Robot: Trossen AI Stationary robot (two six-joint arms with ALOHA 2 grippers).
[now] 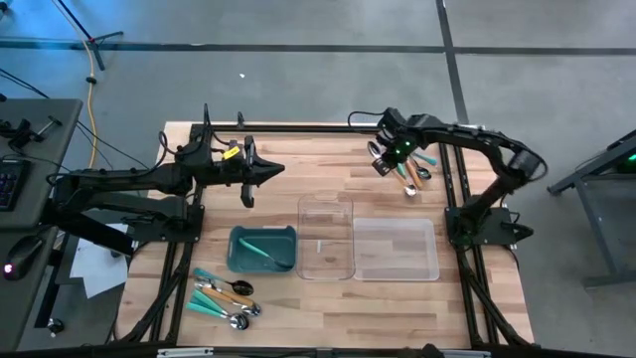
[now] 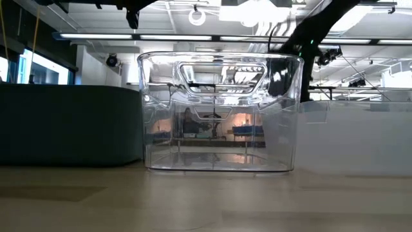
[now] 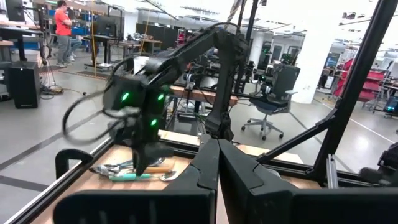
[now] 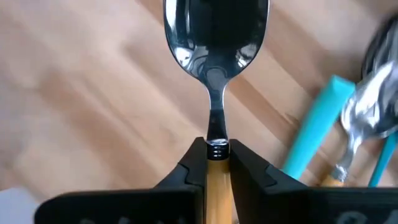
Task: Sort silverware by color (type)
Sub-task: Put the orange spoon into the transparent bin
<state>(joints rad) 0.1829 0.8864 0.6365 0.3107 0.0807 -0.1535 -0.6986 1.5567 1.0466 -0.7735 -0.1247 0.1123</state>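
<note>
1. Right gripper [image 4: 216, 163] clamped on an orange-handled spoon [image 4: 214, 93] at the top of the handle, just below the silver neck, over the far right of the table [image 1: 328, 179] — among a small heap of teal- and orange-handled utensils [image 1: 425, 159].
2. Light, stiff, slick at the polished bowl; likely to pivot if pinched on the thin neck — better taken on the handle, as here.
3. More silverware [image 1: 227, 296] near the front left, one teal piece inside the teal bin [image 1: 262, 249].
4. Left gripper [image 1: 248, 189] shut, empty, hovering at the rear left.
</note>
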